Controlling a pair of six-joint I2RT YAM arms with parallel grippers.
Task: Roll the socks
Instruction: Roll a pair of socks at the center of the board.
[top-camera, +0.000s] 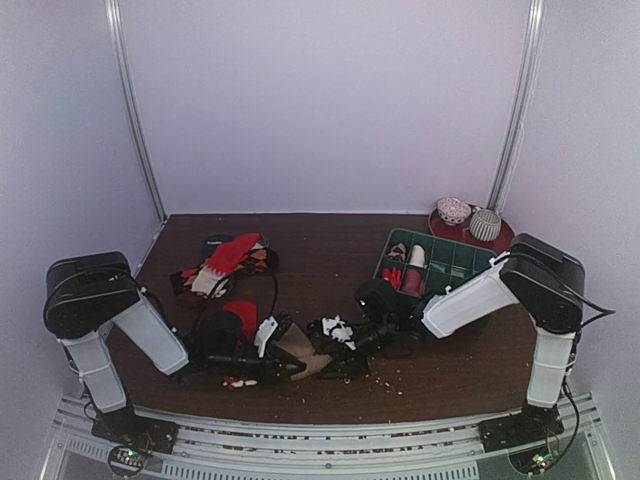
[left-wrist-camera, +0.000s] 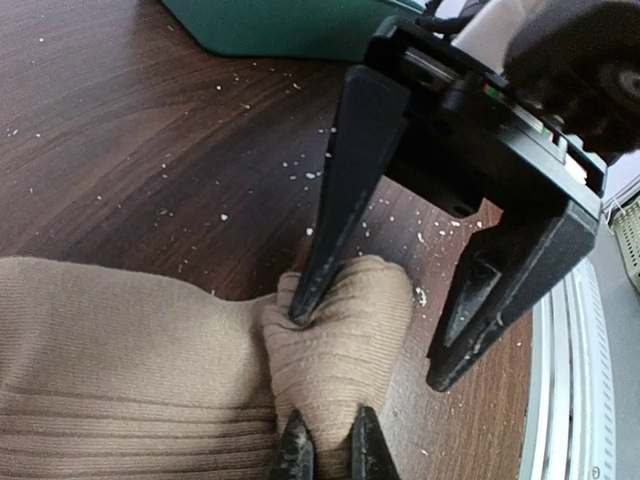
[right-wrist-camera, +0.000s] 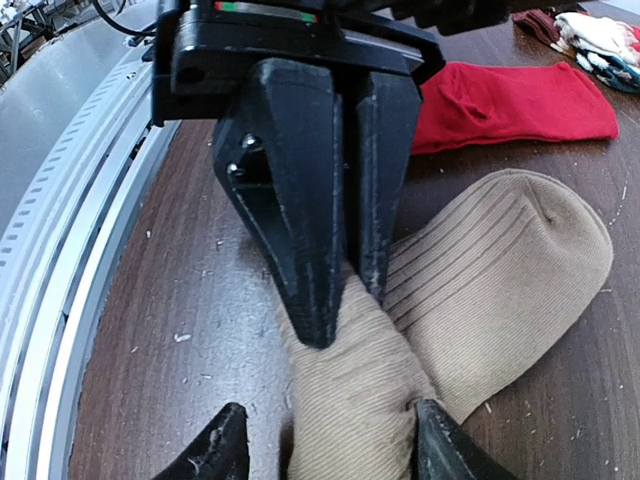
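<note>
Tan sock (right-wrist-camera: 500, 270), judged soft and limp, lies on the worktop (right-wrist-camera: 170, 300). Left gripper (right-wrist-camera: 345, 310) jaws clamp its bunched end; right gripper (right-wrist-camera: 330, 445) jaws stand apart astride it. You should grip the doubled layers.

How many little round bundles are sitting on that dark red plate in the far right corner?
2. A pale pink-patterned round bundle sits on the left of the dark red plate, a grey striped round bundle right beside it. More could hide behind them.
</note>
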